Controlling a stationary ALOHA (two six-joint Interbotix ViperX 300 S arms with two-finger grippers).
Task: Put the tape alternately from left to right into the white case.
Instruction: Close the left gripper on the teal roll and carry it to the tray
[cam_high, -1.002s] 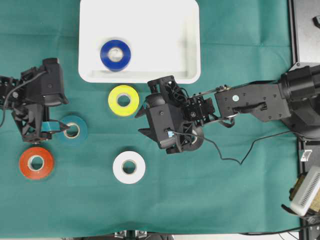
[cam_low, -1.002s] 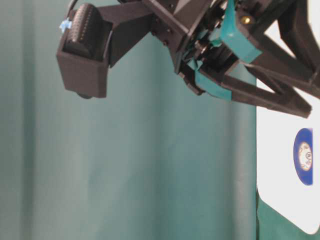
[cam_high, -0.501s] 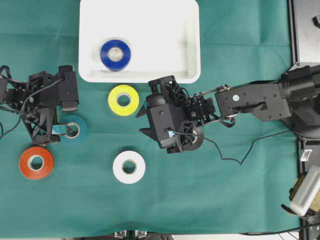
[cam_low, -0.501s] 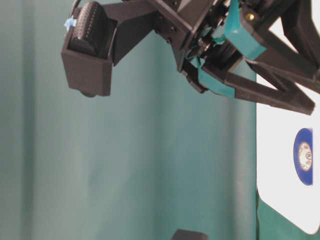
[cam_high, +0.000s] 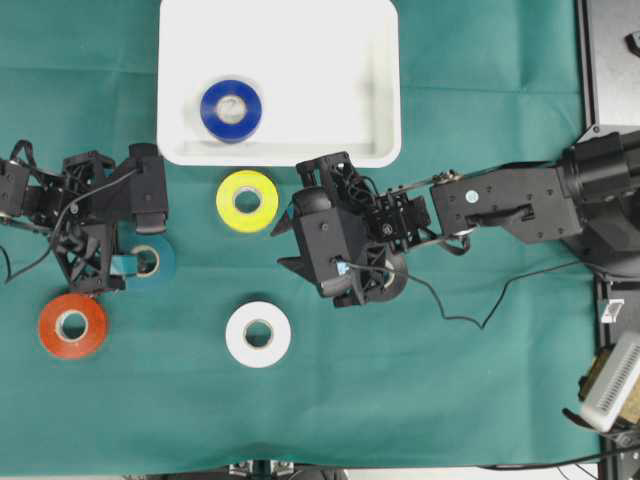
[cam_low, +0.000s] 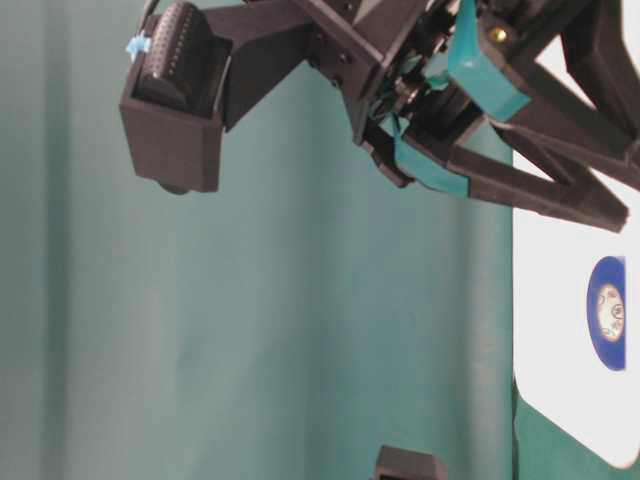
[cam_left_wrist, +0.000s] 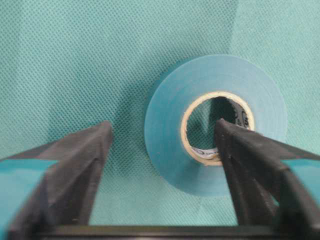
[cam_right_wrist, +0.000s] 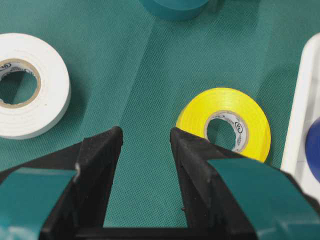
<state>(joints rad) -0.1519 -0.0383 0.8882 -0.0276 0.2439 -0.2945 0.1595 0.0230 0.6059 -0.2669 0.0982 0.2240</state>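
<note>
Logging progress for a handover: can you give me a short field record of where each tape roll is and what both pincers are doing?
In tray: glossy blue tape roll, flat in the shallow white plastic tray
On green cloth: yellow tape roll, white tape roll, orange-red tape roll, teal tape roll
Left pincer: open, straddling the teal roll's wall, one finger in its core, the other clear outside
Right pincer: open, empty, above cloth beside the yellow roll
</note>
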